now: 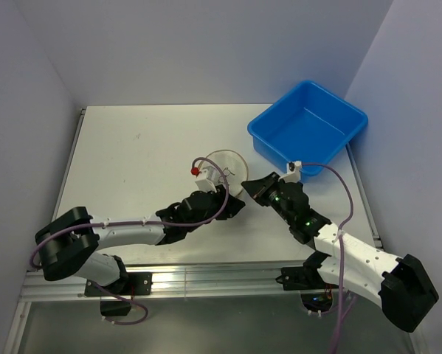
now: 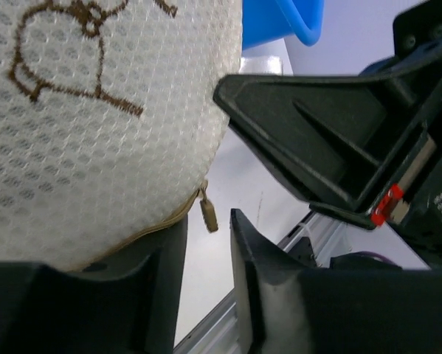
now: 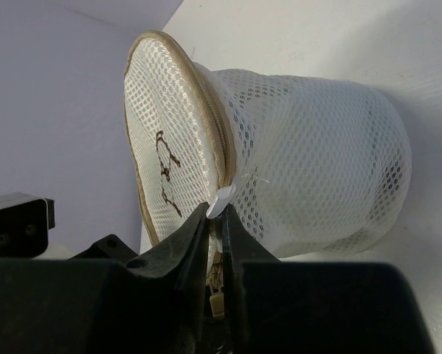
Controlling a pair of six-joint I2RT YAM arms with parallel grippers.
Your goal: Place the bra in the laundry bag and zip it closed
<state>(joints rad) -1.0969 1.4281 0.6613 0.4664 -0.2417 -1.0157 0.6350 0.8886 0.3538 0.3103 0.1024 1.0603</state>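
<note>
Right gripper (image 3: 215, 221) pinches shut on the white tab (image 3: 222, 199) of the laundry bag (image 3: 316, 162), standing upright between the 2 arms; we find its zipper pull (image 2: 208, 214) hanging at the slightly parted, empty left gripper (image 2: 208, 247).

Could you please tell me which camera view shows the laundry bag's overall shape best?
The right wrist view: the laundry bag appears nearly whole, a short mesh cylinder with a tan-rimmed face. The top view shows most of its round face; the left wrist view shows only a close patch of mesh and rim.
</note>
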